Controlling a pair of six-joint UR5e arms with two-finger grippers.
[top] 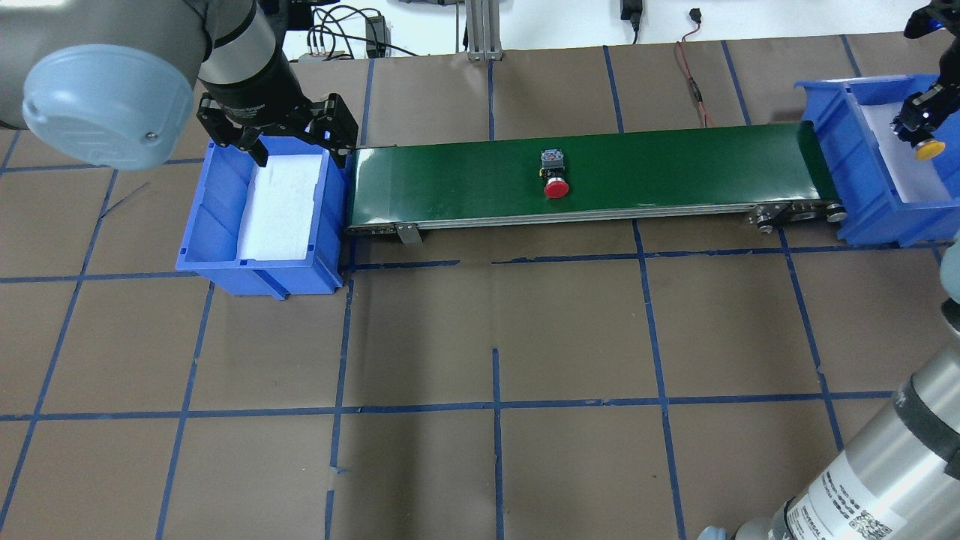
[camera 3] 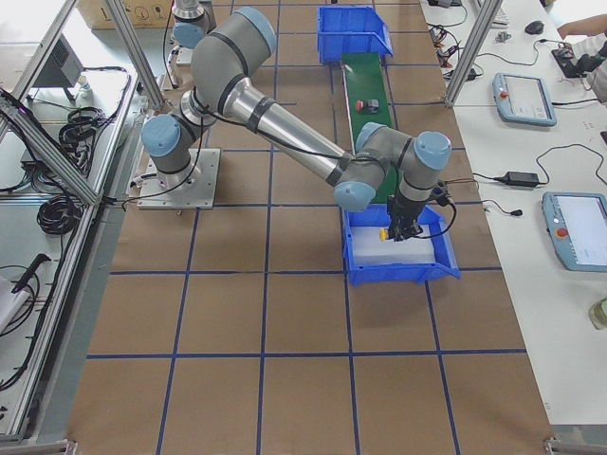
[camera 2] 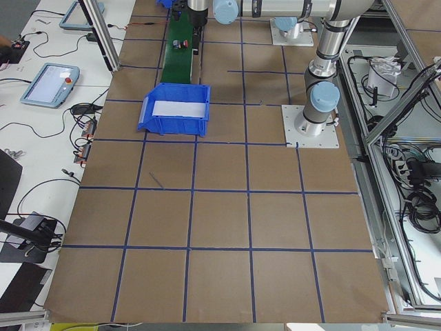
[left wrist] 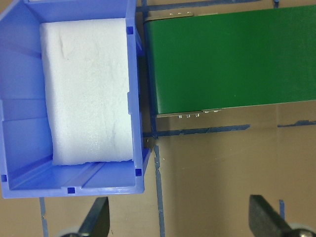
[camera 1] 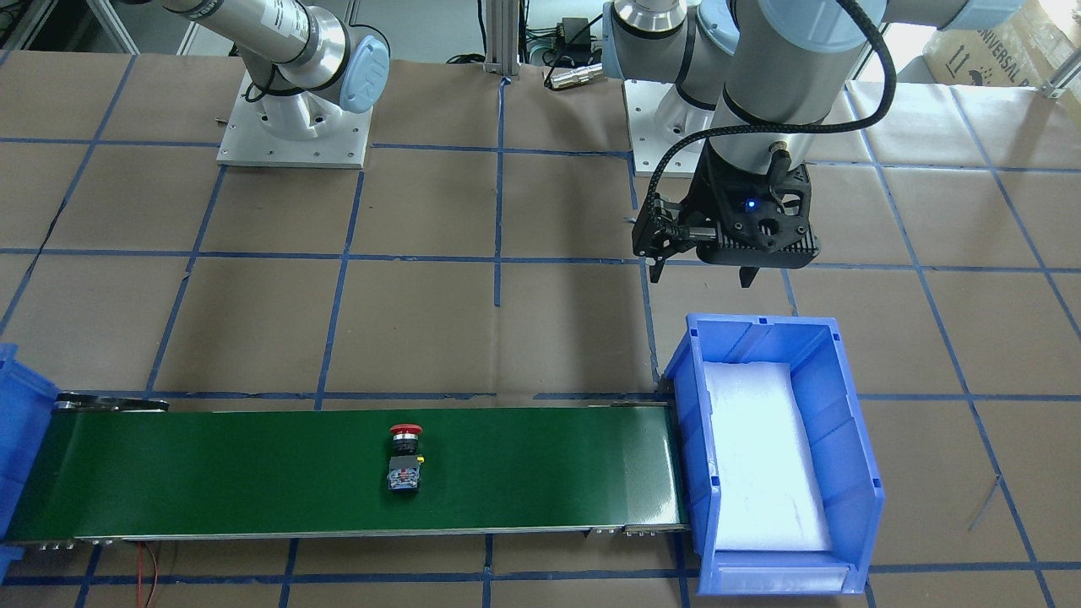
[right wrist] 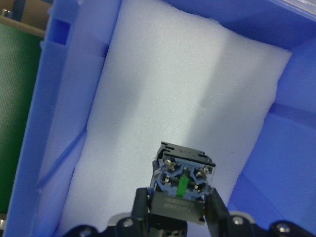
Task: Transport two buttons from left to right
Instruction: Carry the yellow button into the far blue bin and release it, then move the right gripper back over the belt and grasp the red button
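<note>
The red button (top: 555, 174) lies on its side in the middle of the green conveyor belt (top: 675, 165); it also shows in the front view (camera 1: 405, 460). My right gripper (top: 916, 127) is opening and letting go of the yellow button (top: 928, 149) over the white foam in the right blue bin (top: 862, 157). In the right wrist view the fingers (right wrist: 217, 207) are on both sides of the button's block base (right wrist: 181, 177), cap hidden below. My left gripper (top: 300, 154) is open and empty above the far edge of the left blue bin (top: 217, 225). Its fingers (left wrist: 98, 222) show in the left wrist view.
The left bin (camera 1: 853, 439) holds only white foam (camera 1: 760, 456). The belt runs between the two bins over a brown table with blue tape lines (top: 495, 405). The right arm's tube (top: 885, 465) crosses the near right corner. Cables (top: 694, 52) lie behind the belt.
</note>
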